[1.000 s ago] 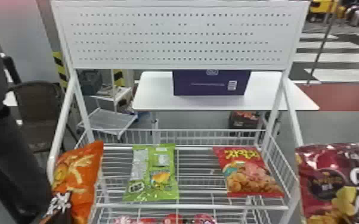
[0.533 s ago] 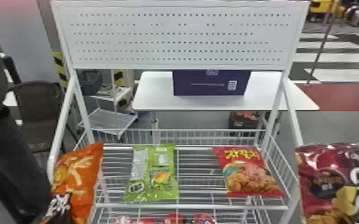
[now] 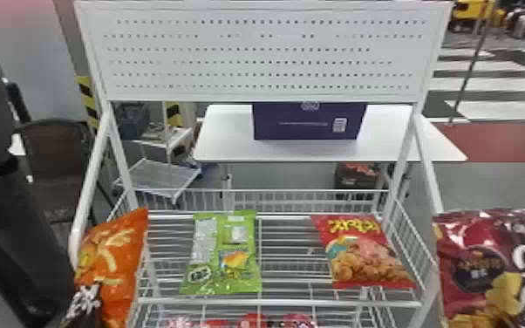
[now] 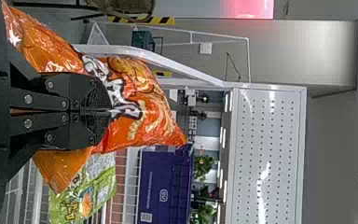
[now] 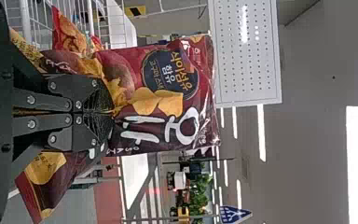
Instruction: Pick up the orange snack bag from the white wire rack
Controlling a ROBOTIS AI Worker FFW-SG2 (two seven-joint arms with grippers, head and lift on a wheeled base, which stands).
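Left gripper [image 3: 80,319] at head view's lower left, just beside rack's left post; fingers pinched together on orange snack bag [image 3: 115,266]. Bag upright-ish, top leaning right; left wrist view has it pinched between the fingertips, sticking out past them and on both sides. Green bag [image 3: 222,257] lies on white wire rack [image 3: 283,302], red bag [image 3: 364,257] right of it. Far right, right gripper [image 5: 111,112] closed on maroon chip bag [image 3: 484,270], held upright beside rack.
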